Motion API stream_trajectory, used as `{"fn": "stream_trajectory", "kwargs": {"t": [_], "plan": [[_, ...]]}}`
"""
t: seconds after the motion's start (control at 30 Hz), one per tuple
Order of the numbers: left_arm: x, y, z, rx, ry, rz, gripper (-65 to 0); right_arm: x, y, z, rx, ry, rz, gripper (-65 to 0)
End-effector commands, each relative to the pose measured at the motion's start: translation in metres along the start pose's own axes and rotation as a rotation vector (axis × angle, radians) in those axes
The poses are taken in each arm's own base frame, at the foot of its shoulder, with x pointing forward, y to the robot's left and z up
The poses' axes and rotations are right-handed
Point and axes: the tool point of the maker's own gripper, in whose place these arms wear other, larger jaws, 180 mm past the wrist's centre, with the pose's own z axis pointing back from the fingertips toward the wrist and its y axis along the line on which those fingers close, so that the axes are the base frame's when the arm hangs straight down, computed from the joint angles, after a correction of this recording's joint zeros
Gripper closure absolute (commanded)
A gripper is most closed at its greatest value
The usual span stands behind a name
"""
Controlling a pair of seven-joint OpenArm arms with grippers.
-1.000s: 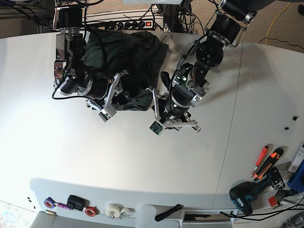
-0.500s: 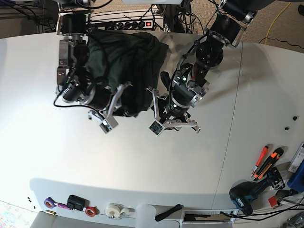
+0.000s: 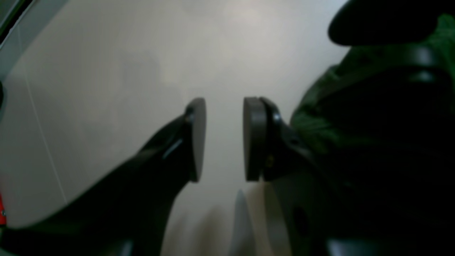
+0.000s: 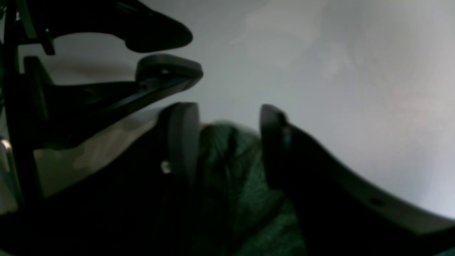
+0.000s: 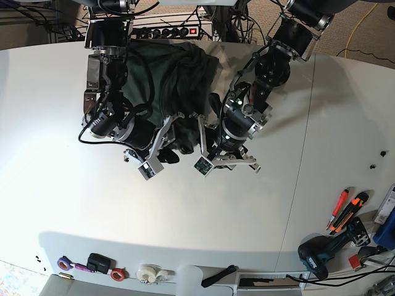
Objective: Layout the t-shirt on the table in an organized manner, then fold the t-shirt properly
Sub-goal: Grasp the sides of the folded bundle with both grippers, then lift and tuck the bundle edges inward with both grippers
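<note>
The dark green t-shirt (image 5: 176, 71) lies bunched at the far middle of the white table (image 5: 92, 209). My right gripper (image 5: 174, 147) is at the heap's near edge, and in the right wrist view its fingers (image 4: 181, 142) are apart over a fold of green fabric (image 4: 227, 163). My left gripper (image 5: 208, 137) is just right of the heap. In the left wrist view it (image 3: 224, 139) is open and empty, its pads a short way apart over bare table, with the t-shirt (image 3: 320, 117) at its right side. The two grippers are close together.
A power strip (image 5: 173, 31) and cables sit behind the shirt. Tape rolls (image 5: 148, 272) and small items line the near edge. Orange cutters (image 5: 345, 211) and a drill (image 5: 321, 254) lie at the near right. A seam (image 5: 302, 154) crosses the table on the right.
My right gripper has moved right and toward the near edge, dragging the shirt's near fold with it until it is close to the left gripper. The left arm has stayed put.
</note>
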Motion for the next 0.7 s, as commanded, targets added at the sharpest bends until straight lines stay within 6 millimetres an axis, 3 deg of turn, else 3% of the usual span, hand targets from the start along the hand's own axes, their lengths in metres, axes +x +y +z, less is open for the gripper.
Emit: {"fn": "stream_trajectory", "kwargs": {"t": [0.0, 0.1, 0.23, 0.3, 0.37, 0.47, 0.57, 0.67], "plan": [[0.02, 0.007, 0.003, 0.017, -0.062, 0.002, -16.5, 0.02, -0.005, 0.004, -0.015, -0.058, 0.028, -29.0], [0.019, 0.01, 0.003, 0.036, -0.059, -0.016, -16.5, 0.016, -0.04, 0.012, -0.162, 0.005, 0.132, -29.0], [0.019, 0.019, 0.004, 0.062, -0.076, -0.045, -16.5, 0.018, -0.098, 0.048, -0.349, 0.044, 0.193, -27.9], [0.015, 0.02, 0.006, 0.041, -0.078, -0.031, -16.5, 0.015, -0.12, 0.07, -0.402, 0.049, 0.176, -17.0], [0.013, 0.018, 0.008, 0.0, -0.084, 0.0, -15.4, 0.01, -0.136, 0.092, -0.439, 0.061, 0.145, -0.6], [0.022, -0.003, 0.018, -0.146, -0.131, 0.024, 0.0, 0.007, -0.155, 0.121, -0.479, 0.044, 0.11, 0.0], [0.037, -0.037, 0.039, -0.353, -0.205, -0.023, 0.0, 0.007, -0.165, 0.139, -0.504, 0.035, 0.101, 0.0], [0.038, -0.078, 0.069, -0.614, -0.231, -0.079, 0.0, 0.007, -0.163, 0.14, -0.483, 0.029, 0.084, 0.0]]}}
